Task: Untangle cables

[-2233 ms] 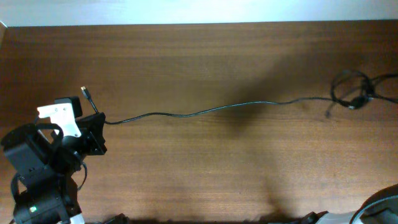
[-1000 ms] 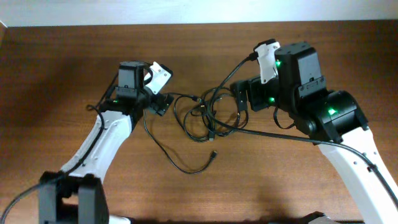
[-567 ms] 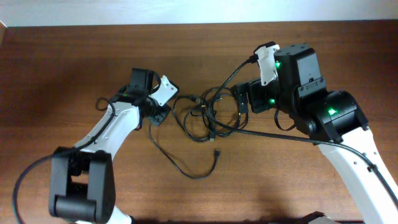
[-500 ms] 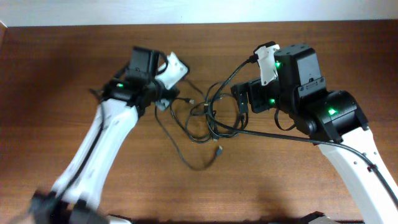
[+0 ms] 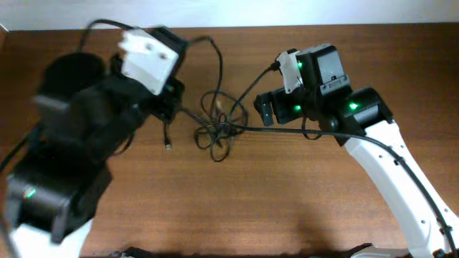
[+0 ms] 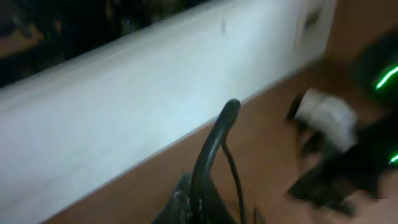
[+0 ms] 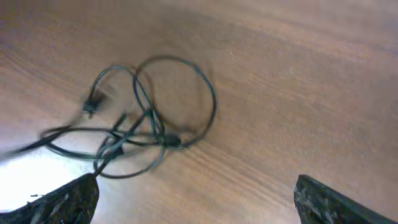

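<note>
Cables (image 5: 219, 125) tangled in loops on wooden table (image 5: 287, 201). Pinched by raised, blurred left gripper (image 5: 168, 100), one strand arching upward. Right gripper (image 7: 196, 202) spread wide above tangle.

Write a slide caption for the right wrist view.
Right gripper, open, looks down on a tangled black cable on the wooden table.

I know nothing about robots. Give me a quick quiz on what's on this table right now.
1. True or false: on the right arm, the jaws stand wide apart, holding nothing.
2. The tangled thin black cable lies: A) on the brown wooden table; B) in a basket; C) on the floor.
3. Fill in: the left wrist view shows a ___ wall behind the cable.
Key: 1 true; 2 A; 3 white.
</note>
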{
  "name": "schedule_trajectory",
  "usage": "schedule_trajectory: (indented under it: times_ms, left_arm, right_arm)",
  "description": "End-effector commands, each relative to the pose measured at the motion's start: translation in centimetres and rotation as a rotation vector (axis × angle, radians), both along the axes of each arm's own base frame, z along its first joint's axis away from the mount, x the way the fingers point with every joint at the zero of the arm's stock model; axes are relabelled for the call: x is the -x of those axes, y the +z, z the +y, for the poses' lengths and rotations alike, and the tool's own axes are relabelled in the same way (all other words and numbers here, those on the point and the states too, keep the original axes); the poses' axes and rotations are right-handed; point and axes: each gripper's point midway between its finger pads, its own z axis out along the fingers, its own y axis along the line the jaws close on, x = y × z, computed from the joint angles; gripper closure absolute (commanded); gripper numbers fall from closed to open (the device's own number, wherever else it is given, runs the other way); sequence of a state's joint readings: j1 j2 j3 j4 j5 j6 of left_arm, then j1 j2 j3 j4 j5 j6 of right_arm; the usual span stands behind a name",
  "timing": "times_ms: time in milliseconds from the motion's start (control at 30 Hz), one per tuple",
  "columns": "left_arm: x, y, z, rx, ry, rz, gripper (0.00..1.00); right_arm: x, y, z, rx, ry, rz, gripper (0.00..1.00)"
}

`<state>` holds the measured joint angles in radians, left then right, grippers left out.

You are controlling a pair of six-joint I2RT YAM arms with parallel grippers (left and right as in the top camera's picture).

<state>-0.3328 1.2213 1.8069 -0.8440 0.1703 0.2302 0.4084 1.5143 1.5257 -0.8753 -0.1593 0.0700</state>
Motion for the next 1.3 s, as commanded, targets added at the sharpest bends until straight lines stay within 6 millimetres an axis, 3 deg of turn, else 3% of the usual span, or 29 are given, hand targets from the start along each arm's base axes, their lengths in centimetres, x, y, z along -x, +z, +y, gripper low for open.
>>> schedule_trajectory:
  times_ms: [0,67,133,167,200,233,300,367,433,500,533,600,700,767,900,933,1033,1100,1200,1267]
  left_arm:
    - [3.1,5.4,-0.5,0.189,-0.058,-0.053,1.00]
    - [1.1,1.3,0.3,0.123,0.036,0.083,1.00]
    - [-1.3,-1.1,-2.1,0.120,-0.042,0.169,1.00]
    - [-1.6,-0.2,-3.3,0.153,-0.107,0.151,1.00]
    - [-1.6,2.0,-3.7,0.192,-0.133,0.099,1.00]
    - [-0.9,4.9,-3.6,0.228,-0.142,0.030,1.00]
    - [0.4,7.8,-3.2,0.251,-0.153,-0.038,1.00]
    - [-0.5,7.4,-3.6,0.297,-0.145,0.001,1.00]
    - [-3.4,4.8,-7.9,0.303,-0.290,0.085,1.00]
    - [-5.8,1.3,-13.5,0.303,-0.442,0.167,1.00]
    - [-7.6,-2.9,-18.9,0.288,-0.537,0.238,1.00]
    - [-8.5,-9.4,-26.3,0.254,-0.632,0.328,1.00]
    - [-6.9,-17.1,-32.6,0.192,-0.709,0.456,1.00]
    - [-4.6,-22.7,-36.5,0.132,-0.764,0.546,1.00]
    - [-0.6,-30.8,-40.5,0.031,-0.822,0.669,1.00]
    - [-0.2,-31.8,-40.8,0.009,-0.807,0.682,0.01]
    - [-0.7,-30.4,-39.1,-0.030,-0.784,0.685,0.01]
    - [-1.5,-26.8,-35.6,-0.116,-0.722,0.649,0.01]
    - [1.2,-20.4,-30.3,-0.253,-0.731,0.602,0.01]
    - [0.8,-18.5,-26.2,-0.344,-0.557,0.583,0.01]
  right_arm:
    - [-1.0,3.6,-2.4,-0.035,-0.054,-0.092,0.01]
    - [-0.3,7.2,-6.5,-0.061,-0.142,-0.150,0.01]
    - [0.9,8.7,-9.4,-0.060,-0.208,-0.179,0.01]
    - [1.4,9.3,-11.1,-0.051,-0.246,-0.191,0.01]
    - [2.0,9.9,-13.3,-0.040,-0.300,-0.208,0.01]
    - [2.7,10.8,-16.6,-0.034,-0.393,-0.231,0.01]
    - [3.9,11.9,-19.9,-0.026,-0.496,-0.266,0.01]
    - [5.9,13.9,-21.8,-0.022,-0.564,-0.336,0.02]
    - [8.5,16.4,-21.6,-0.027,-0.574,-0.429,0.01]
    - [10.5,17.5,-20.6,-0.027,-0.530,-0.474,0.01]
    - [11.5,17.5,-20.0,-0.033,-0.508,-0.475,0.01]
    - [11.7,17.3,-20.0,-0.027,-0.502,-0.467,0.01]
    - [11.7,17.3,-20.0,-0.026,-0.502,-0.466,0.01]
    - [11.8,17.0,-19.9,-0.020,-0.493,-0.458,0.01]
    - [11.9,16.9,-19.6,-0.031,-0.479,-0.449,0.01]
    - [11.9,16.8,-19.5,-0.031,-0.479,-0.445,0.02]
    - [11.9,16.7,-19.6,-0.027,-0.477,-0.443,0.01]
    - [11.9,16.7,-19.6,-0.027,-0.477,-0.443,0.02]
    - [11.4,16.3,-19.7,-0.024,-0.476,-0.425,0.01]
    - [10.5,15.6,-19.9,-0.024,-0.478,-0.393,0.01]
